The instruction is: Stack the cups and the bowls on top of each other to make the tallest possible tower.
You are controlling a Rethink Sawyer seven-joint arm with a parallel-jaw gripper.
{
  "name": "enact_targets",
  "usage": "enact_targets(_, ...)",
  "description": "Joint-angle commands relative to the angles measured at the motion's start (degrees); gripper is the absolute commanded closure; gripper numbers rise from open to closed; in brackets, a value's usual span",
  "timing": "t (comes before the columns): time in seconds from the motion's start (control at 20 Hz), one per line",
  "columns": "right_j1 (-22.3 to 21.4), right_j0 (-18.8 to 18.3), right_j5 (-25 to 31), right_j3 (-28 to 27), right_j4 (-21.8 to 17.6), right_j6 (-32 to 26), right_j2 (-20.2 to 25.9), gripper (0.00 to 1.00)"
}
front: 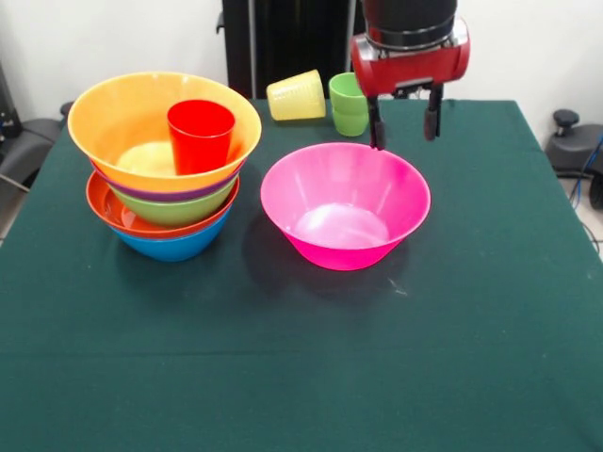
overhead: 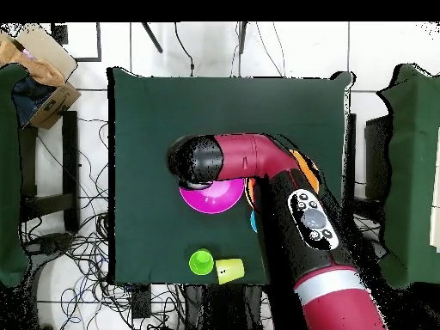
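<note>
Hand (front: 405,121) released, hovering over near right side of pink bowl (front: 345,205); poor rim pinch risks slipping, toppling tower (front: 165,160) beside it.

This looks like a robotics lab, not a home. A table (overhead: 155,129) draped in dark green cloth stands on a pale tiled floor (overhead: 94,51), with loose black cables (overhead: 77,249) strewn well off to one side of the gripper (front: 405,121). A cardboard box (overhead: 39,64) sits far from it in a corner, and what may be chairs (overhead: 412,172) flank the table.
</note>
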Motion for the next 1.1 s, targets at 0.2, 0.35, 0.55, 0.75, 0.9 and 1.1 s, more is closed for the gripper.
enact_targets(0.2,3.4,5.5,5.7,0.2,-5.5,0.7,-2.9,0.0)
enact_targets(0.35,3.1,5.6,3.0,1.5,-5.8,1.0,-3.3,0.0)
enact_targets(0.55,3.3,6.1,2.5,1.5,-6.5,1.1,-4.0,0.0)
enact_targets(0.75,3.8,6.6,1.7,1.4,-6.7,1.3,-4.3,0.0)
enact_targets(0.9,4.3,6.6,0.4,1.4,-7.0,0.9,-4.4,0.0)
enact_targets(1.1,4.1,5.2,-6.6,3.6,-10.5,-2.1,-3.5,0.0)
